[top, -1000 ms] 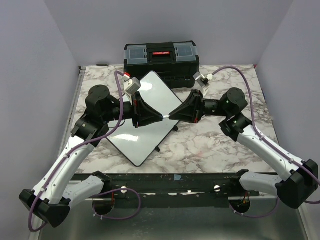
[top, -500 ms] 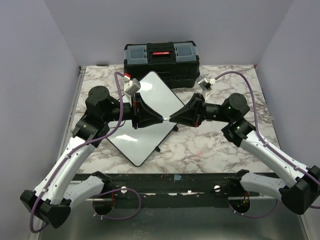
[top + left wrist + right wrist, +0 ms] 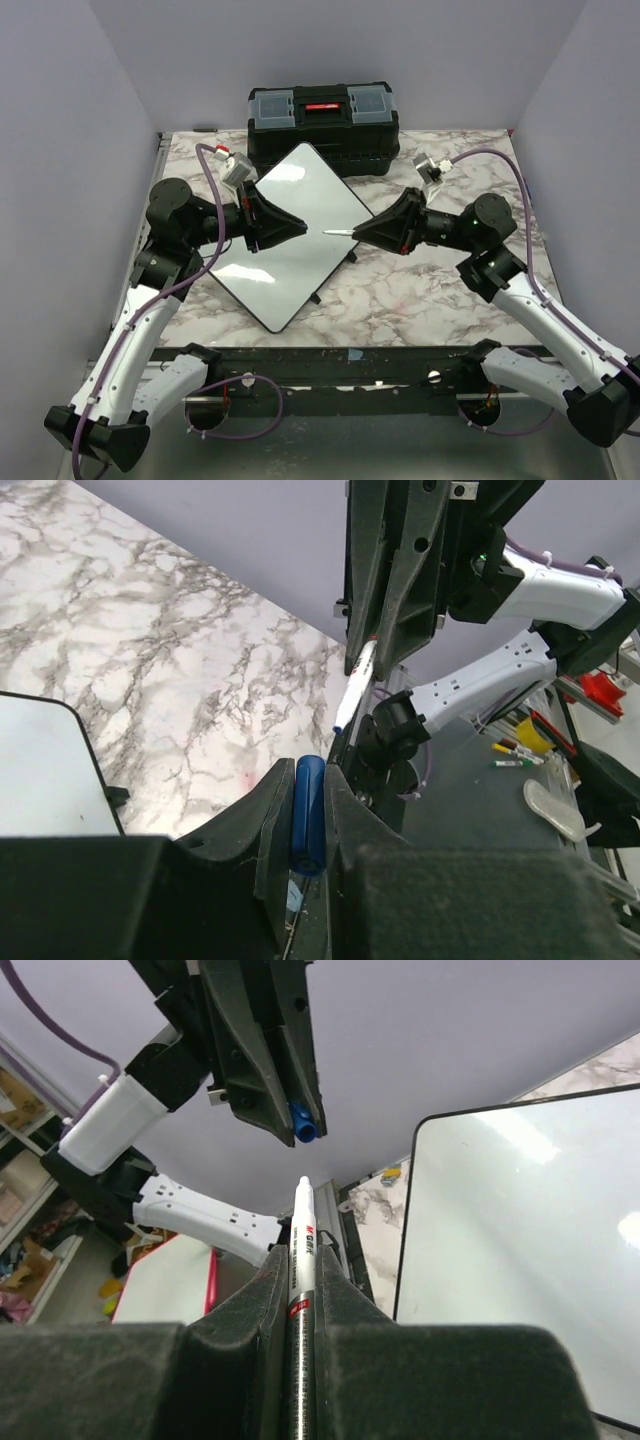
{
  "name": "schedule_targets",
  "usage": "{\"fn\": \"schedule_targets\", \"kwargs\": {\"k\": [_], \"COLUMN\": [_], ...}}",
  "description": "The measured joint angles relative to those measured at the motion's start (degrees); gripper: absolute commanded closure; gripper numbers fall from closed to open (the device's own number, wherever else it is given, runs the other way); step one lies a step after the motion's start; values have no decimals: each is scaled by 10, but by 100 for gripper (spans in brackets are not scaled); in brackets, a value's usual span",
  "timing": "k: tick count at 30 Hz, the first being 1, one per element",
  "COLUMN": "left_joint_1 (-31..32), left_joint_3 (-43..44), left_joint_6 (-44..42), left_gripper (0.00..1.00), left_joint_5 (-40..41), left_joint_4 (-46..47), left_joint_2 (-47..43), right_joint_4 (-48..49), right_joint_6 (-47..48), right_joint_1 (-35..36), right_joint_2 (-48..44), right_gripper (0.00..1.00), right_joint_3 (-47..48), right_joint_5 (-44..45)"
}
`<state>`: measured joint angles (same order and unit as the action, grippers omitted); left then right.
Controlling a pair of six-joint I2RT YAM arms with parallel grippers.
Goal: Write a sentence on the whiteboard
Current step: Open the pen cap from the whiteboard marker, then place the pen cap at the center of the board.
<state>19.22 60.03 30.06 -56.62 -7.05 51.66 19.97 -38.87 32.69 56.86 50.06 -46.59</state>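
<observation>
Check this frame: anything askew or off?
The whiteboard lies diagonal to the table edges, far corner by the black toolbox, surface blank. The left end effector grips the blue cap, right end effector the marker. Nothing spilled or damaged.

From above, the left claw (image 3: pixel 298 229) and its arm covered the whiteboard's (image 3: pixel 290 280) upper-left edge, and the board's far corner hid part of the black toolbox's (image 3: pixel 322 120) front. The blue cap (image 3: pixel 308 815) sat sunk between the left claw's fingers, its lower end in view. The marker's (image 3: pixel 302 1250) barrel stood between the right claw's fingers, its label print visible. Both wrist views cropped the whiteboard.
</observation>
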Motion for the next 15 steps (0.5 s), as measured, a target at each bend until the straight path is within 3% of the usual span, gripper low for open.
{"fn": "schedule_targets", "kwargs": {"k": [8, 12, 15], "left_joint_1": [-10, 35, 78], "left_joint_3": [-4, -21, -37], "left_joint_6": [-5, -23, -30], "left_gripper": [100, 100, 100], "left_joint_5": [35, 103, 146], "left_joint_4": [-16, -36, -39], "left_joint_2": [-22, -24, -22], "right_joint_4": [-74, -117, -171], "right_joint_6": [34, 49, 62], "right_joint_1": [-2, -2, -2], "right_joint_2": [-17, -15, -10], "right_gripper": [99, 99, 99], "right_joint_3": [10, 26, 52], "right_joint_5": [77, 131, 223]}}
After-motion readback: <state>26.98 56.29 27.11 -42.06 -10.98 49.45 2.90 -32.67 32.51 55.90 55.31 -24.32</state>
